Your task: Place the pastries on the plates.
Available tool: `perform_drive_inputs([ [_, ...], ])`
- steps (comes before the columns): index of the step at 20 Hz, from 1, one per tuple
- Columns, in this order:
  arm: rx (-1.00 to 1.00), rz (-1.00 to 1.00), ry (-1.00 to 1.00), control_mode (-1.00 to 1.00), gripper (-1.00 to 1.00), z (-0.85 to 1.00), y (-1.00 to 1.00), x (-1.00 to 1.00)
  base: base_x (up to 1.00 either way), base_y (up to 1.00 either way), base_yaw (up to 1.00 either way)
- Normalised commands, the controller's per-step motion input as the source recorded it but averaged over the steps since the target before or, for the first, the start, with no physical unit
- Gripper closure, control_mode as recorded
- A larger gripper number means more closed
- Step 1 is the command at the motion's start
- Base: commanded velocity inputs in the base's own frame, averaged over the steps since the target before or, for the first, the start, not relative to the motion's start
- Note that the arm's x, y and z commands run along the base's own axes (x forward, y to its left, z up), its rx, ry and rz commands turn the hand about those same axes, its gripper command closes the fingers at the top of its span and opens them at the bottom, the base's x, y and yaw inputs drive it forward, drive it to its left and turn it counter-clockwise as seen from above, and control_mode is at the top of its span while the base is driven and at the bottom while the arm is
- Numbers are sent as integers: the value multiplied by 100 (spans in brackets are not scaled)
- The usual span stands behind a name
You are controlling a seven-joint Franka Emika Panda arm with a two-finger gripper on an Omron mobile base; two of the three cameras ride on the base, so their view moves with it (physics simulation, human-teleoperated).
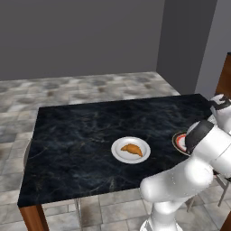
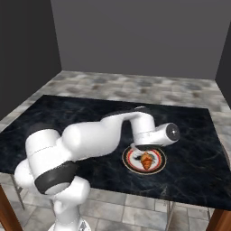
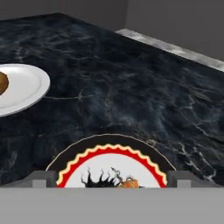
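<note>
With one croissant [image 1: 131, 150] lying on the white plate [image 1: 118, 152] mid-table and the other croissant [image 2: 147, 159] on the patterned plate [image 2: 133, 160] near the table's front edge, the spread gripper [image 3: 112, 183] need only be lifted clear.

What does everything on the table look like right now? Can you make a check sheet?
Surface: dark marble table, wooden legs.
Job's things: one croissant lies on the white plate; the other croissant lies on the patterned plate.
Clutter: nothing seen.
Grippers: gripper open, holding nothing, over the patterned plate.
Cables: nothing seen.
Surroundings: grey walls, stone tile floor.
</note>
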Motion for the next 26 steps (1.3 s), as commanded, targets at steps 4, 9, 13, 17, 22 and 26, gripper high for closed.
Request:
perform_drive_inputs([
  [4,-6,0,-30,-100,-100,66,23,-48,0,0,0],
  [9,-5,0,-32,-100,-100,68,22,-45,0,0,0],
  [13,-4,0,-27,-100,-100,65,15,-38,0,0,0],
  [17,-2,0,-22,-100,-100,61,2,-32,0,0,0],
  [22,0,0,-20,-100,-100,50,0,-26,0,0,0],
  [26,0,0,-18,-100,-100,45,-5,-27,0,0,0],
])
